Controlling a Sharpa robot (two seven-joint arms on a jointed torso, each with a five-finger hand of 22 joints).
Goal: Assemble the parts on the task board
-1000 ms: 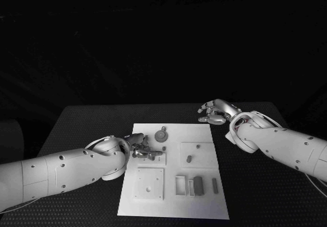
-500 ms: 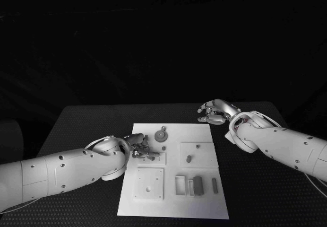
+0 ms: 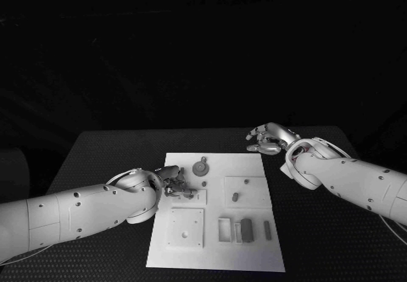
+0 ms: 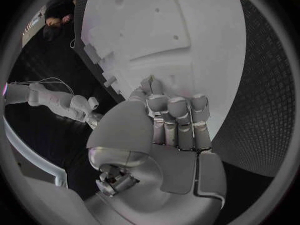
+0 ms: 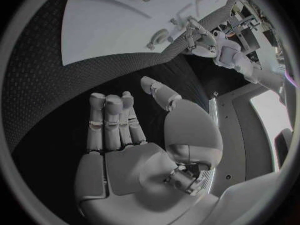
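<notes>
White plastic makes up the task board (image 3: 216, 235), which lies in the middle of the black table (image 3: 110, 153) and carries small grey parts: a round disc part (image 3: 201, 168) near its far edge, a short peg (image 3: 236, 197) on a raised square plate, a slim bar (image 3: 266, 230) at the near right, and a dark block (image 3: 246, 230) standing between low walls.

The left robot hand (image 3: 172, 183) sits over the left side of the board, its fingertips down at a small raised square there, just beside the disc part. The left wrist view shows its fingers drawn together and pressed toward the board surface; whether they pinch a part I cannot tell, as the fingers hide the contact. The right robot hand (image 3: 267, 141) hovers off the board's far right corner, above the table, released, with fingers loosely curled and nothing in them, as the right wrist view confirms.

The step in hand looks like seating or gripping a small piece at that left square. To do it well, the left robot hand should keep the piece upright, line it up over its socket, and press straight down without nudging the disc part. The right robot hand could steady the board's edge.
</notes>
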